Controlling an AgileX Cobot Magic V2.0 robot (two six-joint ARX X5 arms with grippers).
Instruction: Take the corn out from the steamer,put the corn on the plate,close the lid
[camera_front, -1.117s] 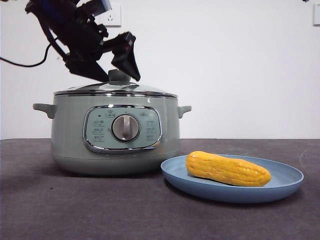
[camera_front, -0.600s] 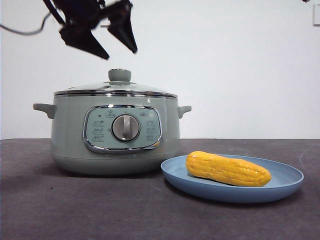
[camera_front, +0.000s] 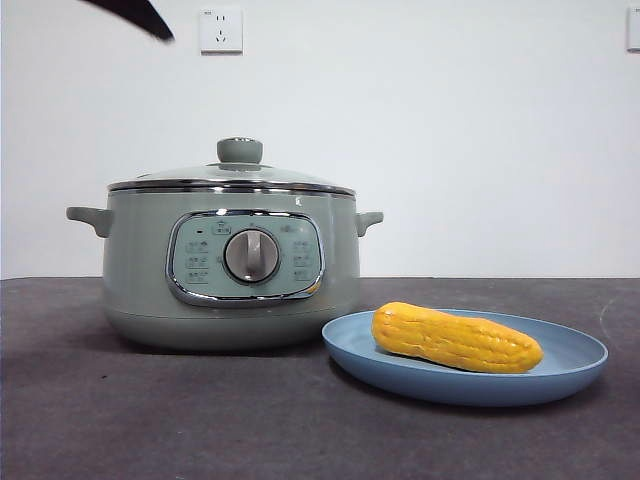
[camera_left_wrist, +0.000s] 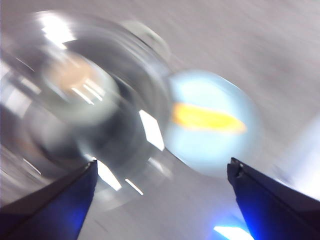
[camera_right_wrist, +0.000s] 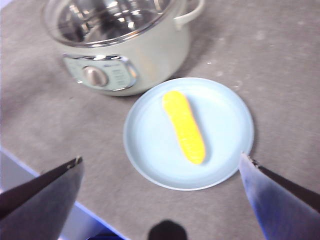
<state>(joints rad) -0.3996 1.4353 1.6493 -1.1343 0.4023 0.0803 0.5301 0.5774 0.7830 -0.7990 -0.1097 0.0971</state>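
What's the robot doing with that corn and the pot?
Nothing is being held right now. The corn lies on the blue plate beside the steamer, and the lid sits on the pot. The left gripper is open high above the pot, and the right gripper is open above the plate.

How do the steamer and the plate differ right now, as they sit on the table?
The steamer is tall, sage green and closed by its lid; the plate is shallow, light blue and open. The steamer's glass lid shows a bare metal inside; the plate carries the corn. Both are round and stand side by side.
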